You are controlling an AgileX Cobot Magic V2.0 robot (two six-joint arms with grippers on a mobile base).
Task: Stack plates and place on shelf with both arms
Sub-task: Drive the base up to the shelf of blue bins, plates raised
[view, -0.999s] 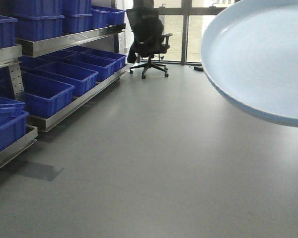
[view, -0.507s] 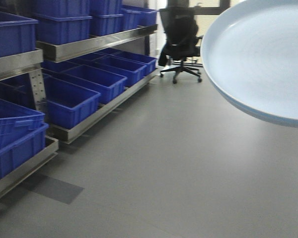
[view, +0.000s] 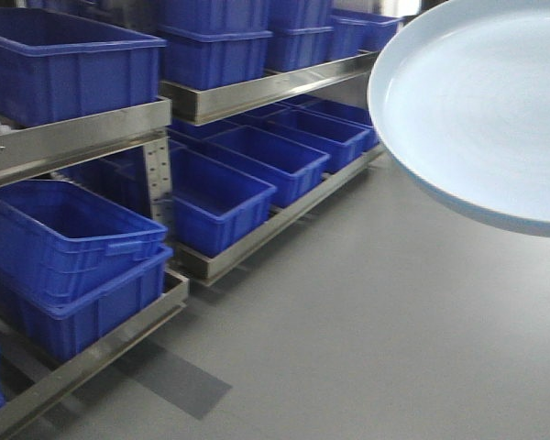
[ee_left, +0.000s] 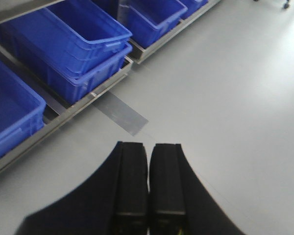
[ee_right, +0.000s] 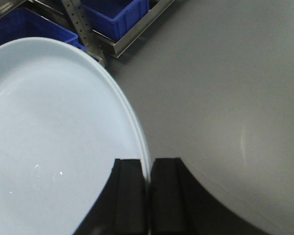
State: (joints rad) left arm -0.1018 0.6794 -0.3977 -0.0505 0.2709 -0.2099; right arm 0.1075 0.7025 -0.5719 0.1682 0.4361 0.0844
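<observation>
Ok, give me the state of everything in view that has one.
Plate: empty, up in the air, gripped at its rim.
Right gripper: shut on the plate.
Left gripper: shut, holding nothing.
Blue bins: open-topped, on the rack; those seen into are empty.
Metal rack: loaded with bins.

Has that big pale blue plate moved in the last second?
Yes. The glossy pale blue round plate has swung left, closer to the steel rack of blue plastic bins.
</observation>
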